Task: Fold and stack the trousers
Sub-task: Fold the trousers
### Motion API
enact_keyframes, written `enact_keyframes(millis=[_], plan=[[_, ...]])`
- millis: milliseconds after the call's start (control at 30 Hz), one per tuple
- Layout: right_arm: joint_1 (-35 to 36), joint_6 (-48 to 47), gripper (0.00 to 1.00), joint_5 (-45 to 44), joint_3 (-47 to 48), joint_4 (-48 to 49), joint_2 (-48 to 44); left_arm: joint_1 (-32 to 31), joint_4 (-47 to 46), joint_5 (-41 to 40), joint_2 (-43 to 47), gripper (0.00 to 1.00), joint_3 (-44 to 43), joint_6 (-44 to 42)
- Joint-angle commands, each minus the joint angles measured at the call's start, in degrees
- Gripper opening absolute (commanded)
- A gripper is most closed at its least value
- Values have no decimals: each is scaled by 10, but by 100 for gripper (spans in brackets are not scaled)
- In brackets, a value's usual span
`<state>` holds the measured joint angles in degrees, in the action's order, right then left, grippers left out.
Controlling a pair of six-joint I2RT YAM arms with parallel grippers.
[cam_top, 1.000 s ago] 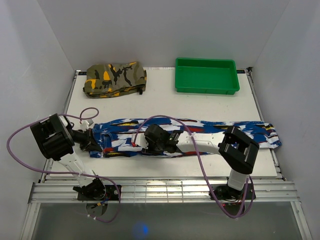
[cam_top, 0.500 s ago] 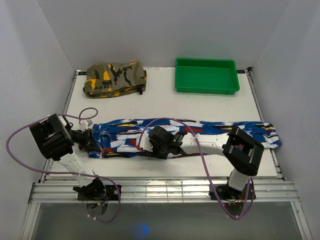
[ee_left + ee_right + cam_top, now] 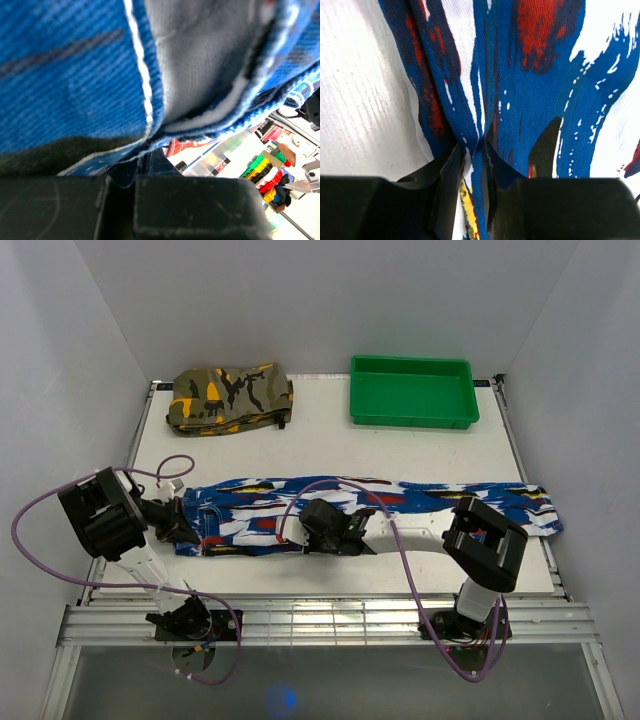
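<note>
The trousers, in a royal-blue print with white, red and black streaks, lie stretched out left to right across the near half of the table. My left gripper is shut on the trousers' left end; in the left wrist view the blue cloth fills the upper part of the frame and is pinched between the black fingers. My right gripper is closing on a fold at the trousers' near edge, left of the middle; the right wrist view shows the cloth between its fingers.
A folded olive camouflage garment lies at the back left. A green tray stands at the back right. White walls enclose the table on three sides. The table's near edge runs just below the trousers.
My right gripper has shifted a little right. The left gripper has stayed almost in place.
</note>
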<state>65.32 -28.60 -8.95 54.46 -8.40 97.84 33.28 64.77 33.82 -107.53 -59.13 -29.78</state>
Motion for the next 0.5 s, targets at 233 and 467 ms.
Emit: enact_keyframes(millis=[233,467], plan=[[-10,6,23,-39,-1,-30,-54,17,-94,-85,-14,0,-10,-34],[-15,6,26,-13,19,-28,-23,17,-92,-85,-14,0,-11,-33]])
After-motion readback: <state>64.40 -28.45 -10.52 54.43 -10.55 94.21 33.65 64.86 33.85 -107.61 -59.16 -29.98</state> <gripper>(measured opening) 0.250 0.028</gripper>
